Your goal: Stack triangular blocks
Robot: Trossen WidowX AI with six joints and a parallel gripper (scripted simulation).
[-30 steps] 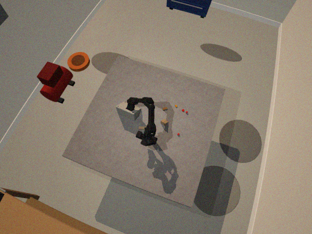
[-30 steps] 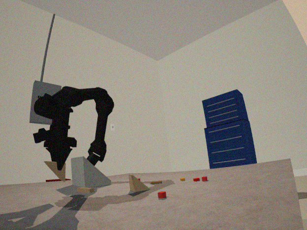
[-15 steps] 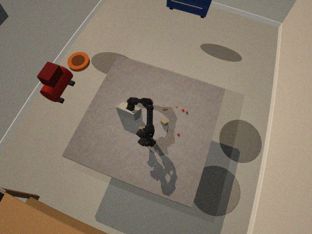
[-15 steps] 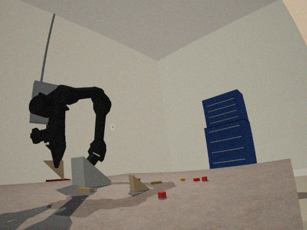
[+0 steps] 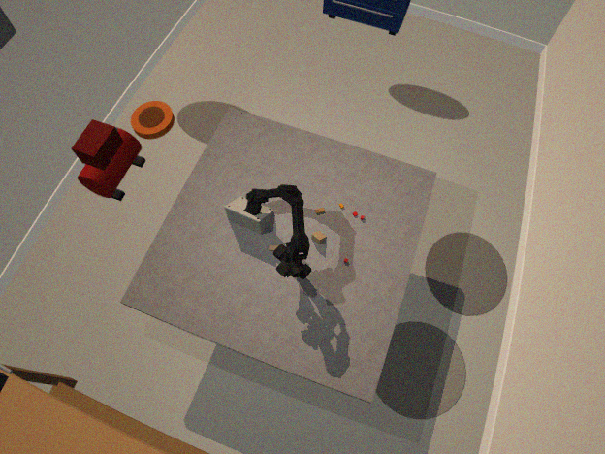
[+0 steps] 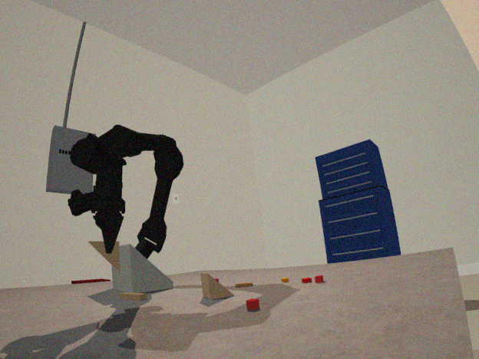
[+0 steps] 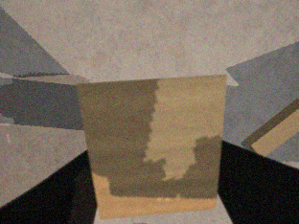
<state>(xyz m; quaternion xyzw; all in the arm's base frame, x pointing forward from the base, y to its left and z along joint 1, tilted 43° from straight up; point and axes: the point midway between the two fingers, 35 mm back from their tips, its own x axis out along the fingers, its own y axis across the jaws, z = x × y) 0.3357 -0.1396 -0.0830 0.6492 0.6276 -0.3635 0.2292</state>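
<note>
Gripping now, my black gripper has the light tan wooden wedge clamped aloft, left of the exterior frame! Likely light and stiff; flat parallel ends suit my grip, slopes could slip. Its partner, a matching tan triangular block, sits lower centre. No readable labels or brands.

A blue cabinet stands beyond the table; an orange ring lies near a red machine.
</note>
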